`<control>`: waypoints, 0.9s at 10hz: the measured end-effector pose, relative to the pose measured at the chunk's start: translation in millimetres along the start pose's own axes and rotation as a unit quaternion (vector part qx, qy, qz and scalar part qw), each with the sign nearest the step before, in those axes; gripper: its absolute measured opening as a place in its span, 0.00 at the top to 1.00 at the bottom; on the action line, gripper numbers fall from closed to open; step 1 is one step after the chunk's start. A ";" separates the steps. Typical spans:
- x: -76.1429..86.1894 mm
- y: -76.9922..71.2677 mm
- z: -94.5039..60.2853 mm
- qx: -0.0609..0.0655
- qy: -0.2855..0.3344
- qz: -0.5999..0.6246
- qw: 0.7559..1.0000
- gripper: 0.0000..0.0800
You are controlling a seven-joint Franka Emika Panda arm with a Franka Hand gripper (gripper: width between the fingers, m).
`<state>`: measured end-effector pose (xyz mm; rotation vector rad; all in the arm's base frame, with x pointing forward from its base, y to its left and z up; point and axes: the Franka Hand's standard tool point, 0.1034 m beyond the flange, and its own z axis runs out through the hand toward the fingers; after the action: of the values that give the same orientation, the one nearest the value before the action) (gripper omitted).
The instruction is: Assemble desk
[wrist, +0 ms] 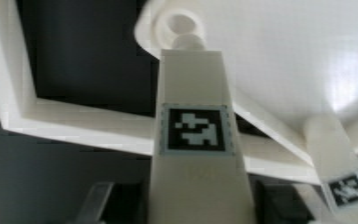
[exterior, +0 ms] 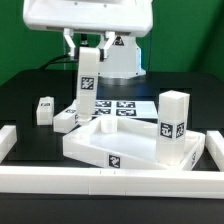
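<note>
The white tray-like tabletop lies in the middle of the table. One white leg stands upright on its corner at the exterior view's right. My gripper is shut on a second white leg and holds it upright, lower end over the tabletop's far corner at the exterior view's left. In the wrist view the held leg fills the middle between my dark fingers. Its tip peg is above the tabletop's inner corner. The mounted leg shows beside it.
Two loose white legs lie at the exterior view's left of the tabletop. The marker board lies behind it. White border rails run along the front and both sides.
</note>
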<state>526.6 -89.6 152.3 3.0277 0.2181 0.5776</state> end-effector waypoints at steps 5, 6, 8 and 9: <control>-4.7 -4.4 17.1 0.004 -0.015 0.000 1.000 0.64; -2.4 -4.2 18.5 0.002 -0.013 0.000 1.000 0.64; -0.5 -4.8 19.7 0.000 -0.010 0.001 1.000 0.64; 0.4 -5.9 21.0 0.001 -0.011 0.002 1.000 0.64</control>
<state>534.0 -84.2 132.5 3.0345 0.2109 0.5458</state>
